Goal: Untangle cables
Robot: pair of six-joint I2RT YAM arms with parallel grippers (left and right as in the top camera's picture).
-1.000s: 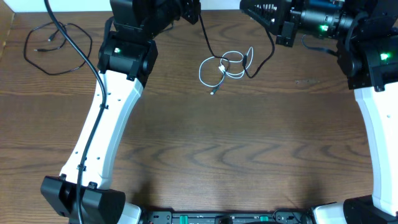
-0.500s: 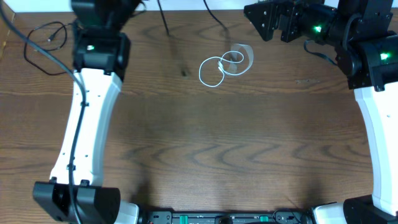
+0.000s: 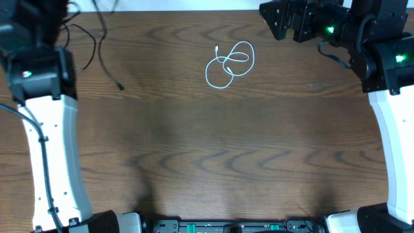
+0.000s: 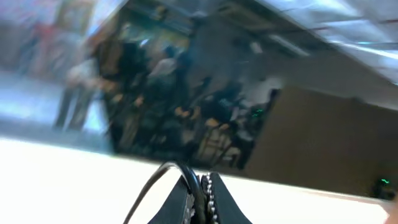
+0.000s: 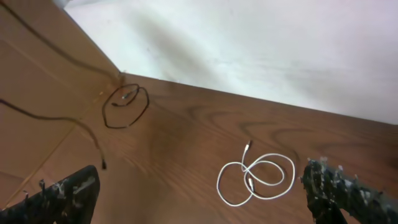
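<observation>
A white cable (image 3: 229, 63) lies in loose overlapping loops on the table, with no black cord touching it; the right wrist view shows it as the white cable (image 5: 256, 179) near my right finger. In the left wrist view my left gripper (image 4: 202, 182) is shut on a thin black cable (image 4: 194, 177). That black cable (image 3: 103, 48) hangs down at the far left, its plug end (image 3: 120, 86) near the table. My right gripper (image 5: 205, 199) is open and empty, up at the table's back right (image 3: 279, 19).
A second black cable (image 5: 124, 106) lies coiled by the table's far left corner, mostly hidden under my left arm (image 3: 39, 77) in the overhead view. The table's back edge meets a white wall (image 5: 249, 43).
My left arm swung far to the left with the black cable, pulling it free of the white one. My right gripper opened, and the white cable settled into flat loops.
</observation>
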